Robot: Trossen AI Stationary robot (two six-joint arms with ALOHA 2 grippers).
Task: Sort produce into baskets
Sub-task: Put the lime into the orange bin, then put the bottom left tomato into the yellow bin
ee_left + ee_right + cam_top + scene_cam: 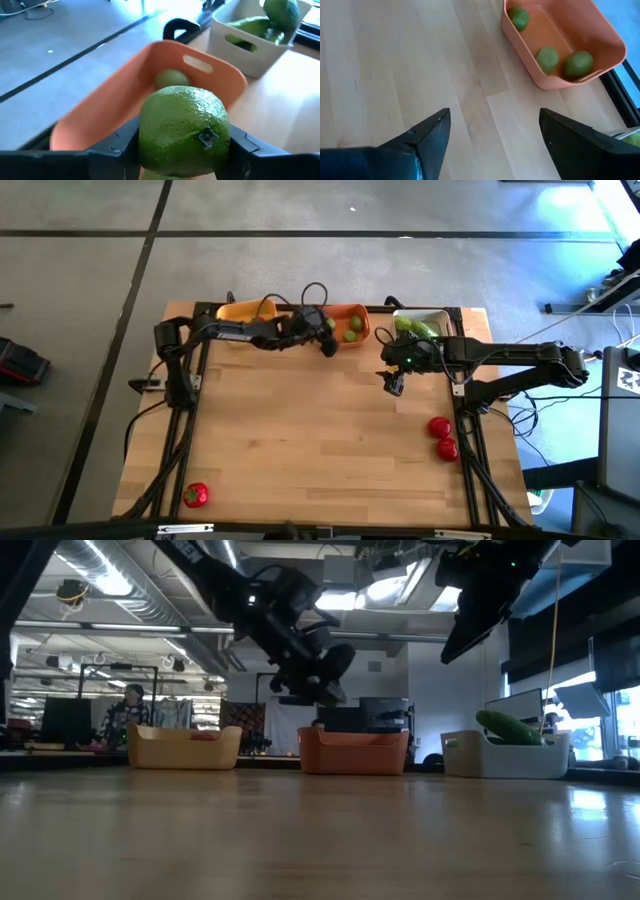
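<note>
The wooden table (pixel 300 440) carries three baskets in a row along its far edge: a yellow basket (pixel 243 310) on the left, an orange basket (pixel 352 320) in the middle and a white-grey basket (pixel 428 323) on the right.

The left arm reaches along that far edge, and the left gripper (pixel 327 338) hangs in the air at the near rim of the orange basket. Its jaws are clamped on a lime (pixel 184 131), which fills the gap between them in the left wrist view. The right arm comes in from the right side. The right gripper (pixel 393 383) hovers over bare wood in front of the white-grey basket, jaws spread wide and holding nothing.

The step in hand looks like delivering a lime to the orange basket. Three limes (pixel 547 58) already lie in it, so that is the matching tub. Next, the left gripper needs to travel a little farther over the basket's hollow, then let go so the lime drops inside rather than on the rim.

The white-grey basket holds cucumbers (pixel 415 328). Two tomatoes (pixel 441 436) sit near the table's right edge, and one tomato (pixel 196 495) lies at the near left corner, all unsorted.
</note>
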